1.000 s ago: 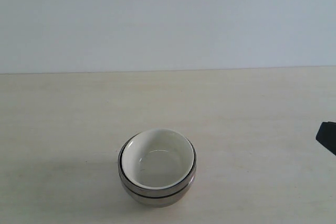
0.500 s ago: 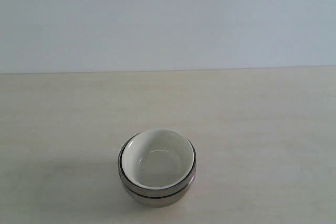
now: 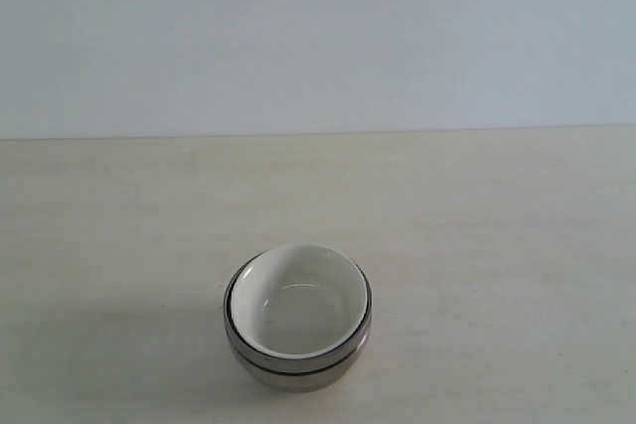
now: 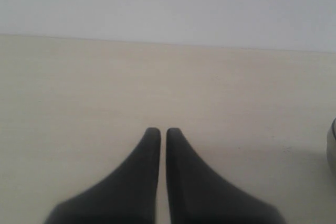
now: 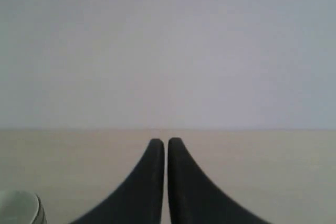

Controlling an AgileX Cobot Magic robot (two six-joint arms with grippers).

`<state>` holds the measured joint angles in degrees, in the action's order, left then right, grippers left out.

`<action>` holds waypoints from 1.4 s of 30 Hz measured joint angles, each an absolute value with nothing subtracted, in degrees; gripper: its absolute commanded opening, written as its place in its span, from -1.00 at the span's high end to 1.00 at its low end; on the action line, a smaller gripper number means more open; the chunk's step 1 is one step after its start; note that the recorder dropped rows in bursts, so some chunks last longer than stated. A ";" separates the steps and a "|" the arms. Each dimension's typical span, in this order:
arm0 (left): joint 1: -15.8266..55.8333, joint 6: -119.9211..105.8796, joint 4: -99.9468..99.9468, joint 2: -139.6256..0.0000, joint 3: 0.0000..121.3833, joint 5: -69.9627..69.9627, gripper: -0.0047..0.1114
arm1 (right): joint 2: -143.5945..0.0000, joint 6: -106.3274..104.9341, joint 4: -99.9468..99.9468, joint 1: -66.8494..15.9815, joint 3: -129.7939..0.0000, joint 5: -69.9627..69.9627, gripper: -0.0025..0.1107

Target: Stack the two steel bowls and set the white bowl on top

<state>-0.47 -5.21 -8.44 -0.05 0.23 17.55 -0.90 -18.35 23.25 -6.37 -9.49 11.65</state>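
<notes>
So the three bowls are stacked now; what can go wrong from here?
1. The white bowl seems to sit a little off-centre in the steel bowls, with a dark gap on one side. A knock might make it rock or slide.
2. The stack shows at the edge of both wrist views. The left gripper or the right gripper, both shut, could clip it if an arm swings sideways.

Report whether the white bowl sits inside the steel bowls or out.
Inside: the white bowl nests upright in the stacked steel bowls, their rims showing around it.
</notes>
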 measured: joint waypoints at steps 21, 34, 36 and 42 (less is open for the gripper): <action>-0.47 -5.21 -8.44 -0.05 0.23 17.55 0.85 | -0.90 -9.99 8.27 -6.37 -0.27 13.97 0.96; -0.47 -5.21 -8.44 -0.05 0.23 17.55 0.85 | -0.90 1.63 -1.46 -6.37 0.04 19.05 0.96; -0.47 -5.21 -8.44 -0.05 0.23 17.55 0.85 | -0.90 1.74 -1.56 -6.37 0.04 19.16 0.96; -0.47 -5.21 -8.44 -0.05 0.23 17.55 0.85 | -0.90 1.99 -1.56 -6.37 0.04 19.16 0.96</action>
<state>-0.47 -5.21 -8.44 -0.05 0.23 17.55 -0.90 1.99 -1.56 -6.37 0.04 19.16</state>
